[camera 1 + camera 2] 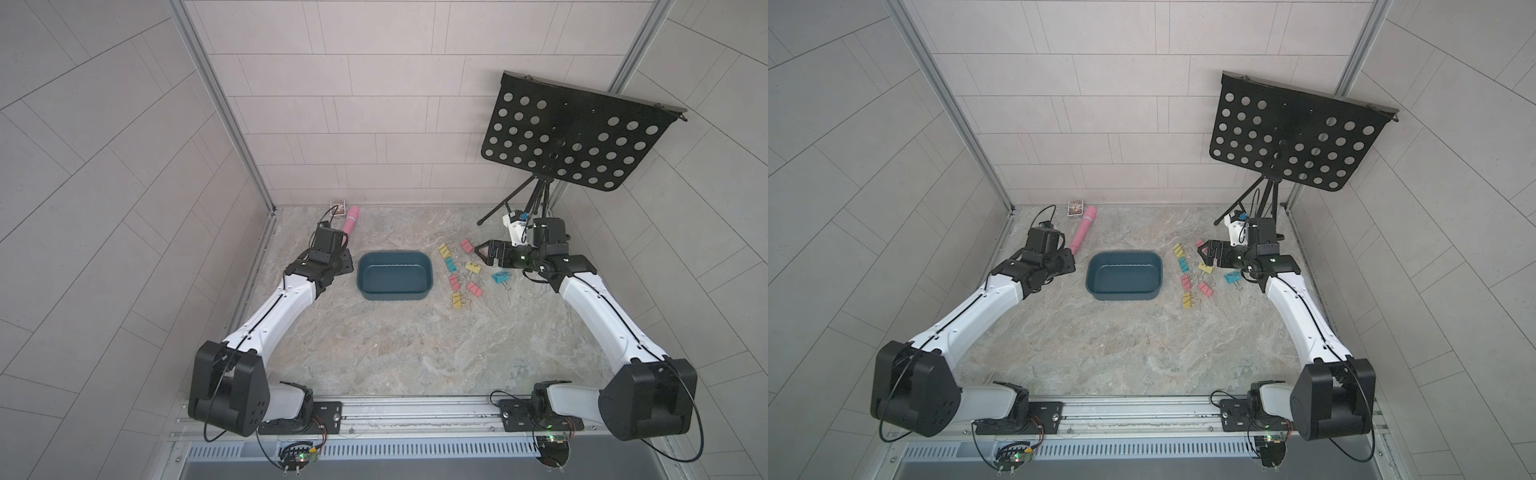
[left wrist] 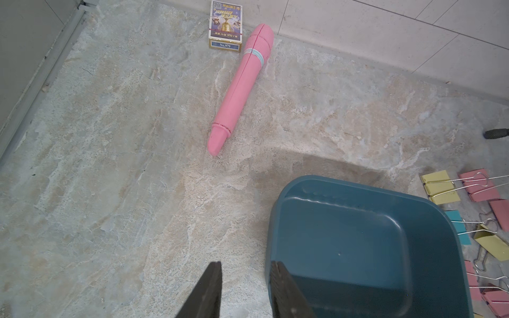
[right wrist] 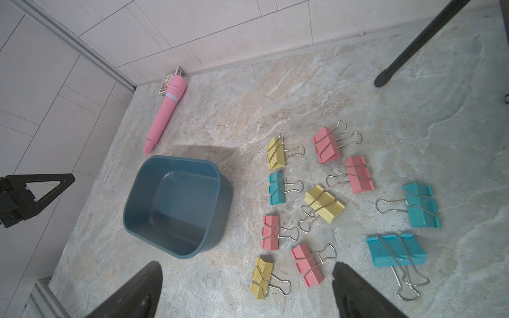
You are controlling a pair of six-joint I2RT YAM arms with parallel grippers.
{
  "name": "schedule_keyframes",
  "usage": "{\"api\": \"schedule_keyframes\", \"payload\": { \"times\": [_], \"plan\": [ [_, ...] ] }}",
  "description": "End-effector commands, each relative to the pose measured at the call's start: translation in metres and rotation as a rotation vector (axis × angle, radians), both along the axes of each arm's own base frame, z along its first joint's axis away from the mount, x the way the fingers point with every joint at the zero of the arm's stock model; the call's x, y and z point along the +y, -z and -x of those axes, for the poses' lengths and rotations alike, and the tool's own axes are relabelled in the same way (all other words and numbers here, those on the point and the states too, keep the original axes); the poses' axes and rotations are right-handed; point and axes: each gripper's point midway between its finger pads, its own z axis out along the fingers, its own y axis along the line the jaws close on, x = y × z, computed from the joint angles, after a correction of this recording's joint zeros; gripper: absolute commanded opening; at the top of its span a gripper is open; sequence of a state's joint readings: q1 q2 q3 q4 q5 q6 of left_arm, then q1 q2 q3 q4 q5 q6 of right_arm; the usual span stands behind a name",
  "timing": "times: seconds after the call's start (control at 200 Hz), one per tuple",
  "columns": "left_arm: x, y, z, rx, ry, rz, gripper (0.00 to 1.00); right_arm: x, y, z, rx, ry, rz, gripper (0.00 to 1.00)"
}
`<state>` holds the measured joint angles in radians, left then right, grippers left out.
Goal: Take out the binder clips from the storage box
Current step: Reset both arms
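Altogether ten binder clips (image 3: 325, 206) — four pink, three yellow, three teal

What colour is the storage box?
Dark teal-blue, plain throughout; the right wrist view shows the storage box best.

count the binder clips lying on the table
10, all loose on the table beside the empty box, none inside: three yellow clips, four pink ones, three teal ones. None look hidden in the right wrist view.

The tub (image 2: 358, 247) and the clips (image 2: 440, 190) at its 3 o'clock run off the left wrist view's edge.
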<state>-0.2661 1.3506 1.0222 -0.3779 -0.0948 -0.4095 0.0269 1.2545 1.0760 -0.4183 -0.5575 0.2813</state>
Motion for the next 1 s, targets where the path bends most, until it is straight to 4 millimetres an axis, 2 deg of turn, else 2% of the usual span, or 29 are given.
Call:
{"api": "schedule_keyframes", "payload": {
  "times": [0.0, 0.095, 0.195, 0.435, 0.56, 0.63, 0.66, 0.836, 0.996],
  "plan": [
    [0.003, -0.003, -0.002, -0.014, 0.014, -0.025, 0.38, -0.004, -0.016, 0.007, -0.09, -0.006, 0.048, 1.0],
    [0.007, -0.007, -0.001, -0.037, 0.009, -0.049, 0.39, -0.016, -0.02, 0.008, -0.149, 0.041, 0.105, 1.0],
    [0.021, -0.01, 0.002, -0.091, -0.048, -0.088, 0.4, -0.032, -0.015, 0.009, -0.191, 0.112, 0.176, 1.0],
    [0.07, -0.017, 0.023, -0.253, -0.231, -0.252, 0.45, -0.086, 0.031, 0.006, -0.192, 0.358, 0.358, 1.0],
    [0.084, -0.016, 0.029, -0.274, -0.267, -0.329, 0.47, -0.097, 0.049, 0.002, -0.206, 0.403, 0.383, 1.0],
    [0.087, -0.008, 0.031, -0.271, -0.27, -0.364, 0.47, -0.103, 0.056, -0.002, -0.234, 0.432, 0.398, 1.0],
    [0.089, -0.005, 0.032, -0.27, -0.272, -0.379, 0.48, -0.106, 0.071, 0.002, -0.219, 0.436, 0.405, 1.0],
    [0.099, 0.015, 0.038, -0.297, -0.311, -0.429, 0.5, -0.114, 0.101, 0.0, -0.239, 0.462, 0.418, 1.0],
    [0.103, 0.029, 0.043, -0.354, -0.316, -0.448, 0.53, -0.119, 0.119, -0.001, -0.269, 0.496, 0.423, 1.0]
  ]
}}
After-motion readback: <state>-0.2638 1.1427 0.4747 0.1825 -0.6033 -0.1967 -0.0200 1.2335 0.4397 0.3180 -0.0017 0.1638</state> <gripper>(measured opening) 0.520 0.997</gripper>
